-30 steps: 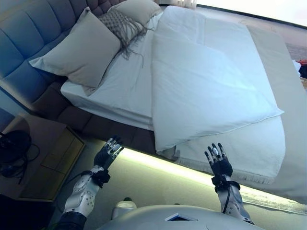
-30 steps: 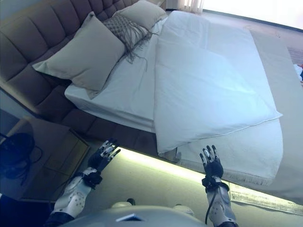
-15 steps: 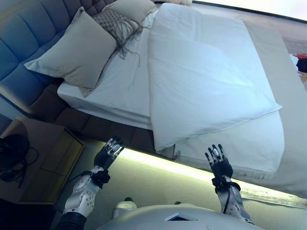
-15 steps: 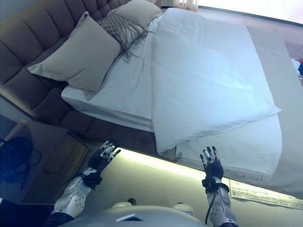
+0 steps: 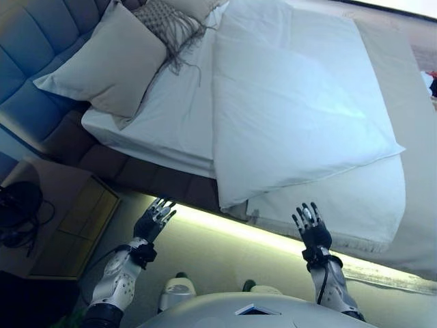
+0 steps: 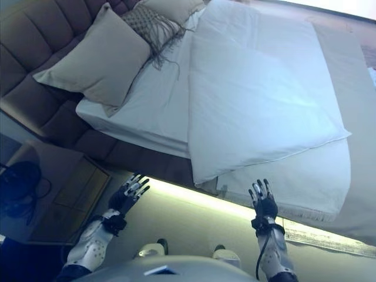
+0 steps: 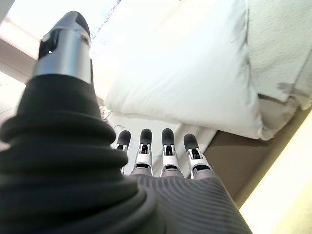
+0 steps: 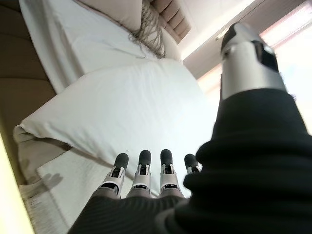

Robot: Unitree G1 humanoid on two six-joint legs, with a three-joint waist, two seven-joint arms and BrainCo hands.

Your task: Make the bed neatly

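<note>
Task barely started, by the look of it. Both hands hang short of the bed's near side edge, touching nothing. Left hand [image 5: 154, 219] is level with the bare stretch of sheet near the head end; fingers straight and spread, holding nothing. Right hand [image 5: 311, 229] is just off the near edge to the right of the duvet's lower corner, fingers likewise straight and apart, empty. Wrist views agree: fingers in a flat row, bedding well past them.

The bed [image 5: 157, 184] is unmade. White duvet [image 5: 293, 109] is folded back on itself, lying skewed over the middle and far side, with one pointed corner [image 5: 229, 201] drooping over the near side edge. Between it and the pillows, a strip of white sheet [image 5: 174, 116] is uncovered. Toward the foot end a textured white blanket [image 5: 341, 205] shows under the duvet, its fringed hem along the near edge.

At the head end: a big beige pillow [image 5: 109, 61] leaning on the tufted headboard [image 5: 34, 48], slightly askew near the corner; a fringed grey cushion [image 5: 167, 17] beside it; another pillow [image 6: 170, 7] beyond, partly cut off.

Left, as I judge it: grab the duvet's near edge, unfold it toward the head end, square it to the edges, smooth out, straighten the pillows. Nightstand [image 5: 68, 219] sits off the head corner; not involved.
</note>
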